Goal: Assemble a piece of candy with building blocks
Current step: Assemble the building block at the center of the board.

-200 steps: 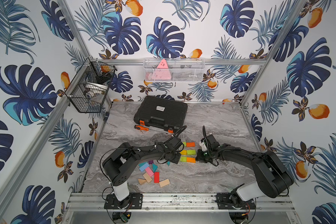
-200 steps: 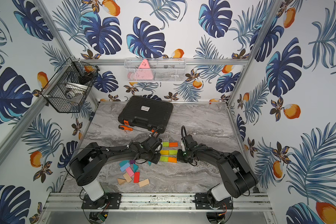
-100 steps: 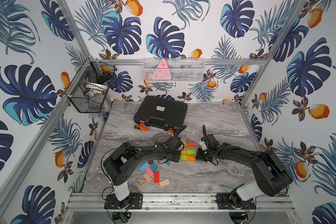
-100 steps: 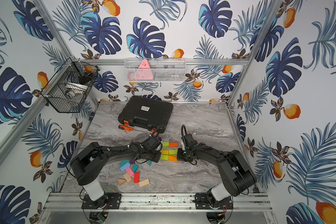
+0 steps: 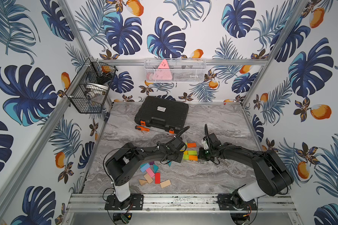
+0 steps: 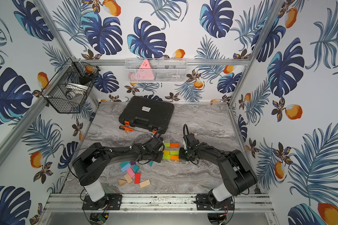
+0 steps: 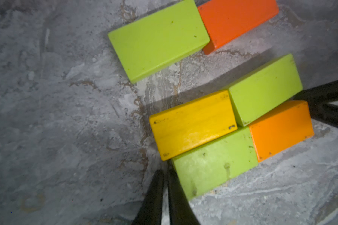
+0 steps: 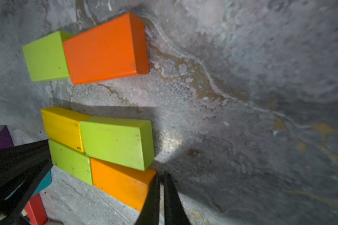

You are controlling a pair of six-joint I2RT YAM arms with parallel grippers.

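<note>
The left gripper (image 7: 165, 169) is closed to a narrow slit and holds nothing. Its tips stand on the marble table (image 7: 57, 116), at the corner where the yellow brick (image 7: 192, 124) meets the green brick (image 7: 215, 161) next to it. The right gripper (image 8: 161, 175) is fully closed and also empty, with its tips at the outer corner of the light orange brick (image 8: 121, 185).

Between the two grippers lie four bricks packed in two rows, all touching. A second green brick (image 8: 45, 56) and a dark orange brick (image 8: 103, 48) lie end to end a little apart, farther from the arm bases. The other building blocks (image 5: 150, 172) are scattered near the left arm.

These bricks look like painted wood, so I judge them stiff, light and not fragile. The smooth paint probably slides easily on the marble. A push at a corner will likely turn a brick rather than move it straight, so the middle of an end face is the better place. For lifting, the jaws should take the two long sides at the middle, but inside the packed group these sides are blocked by neighbours.
</note>
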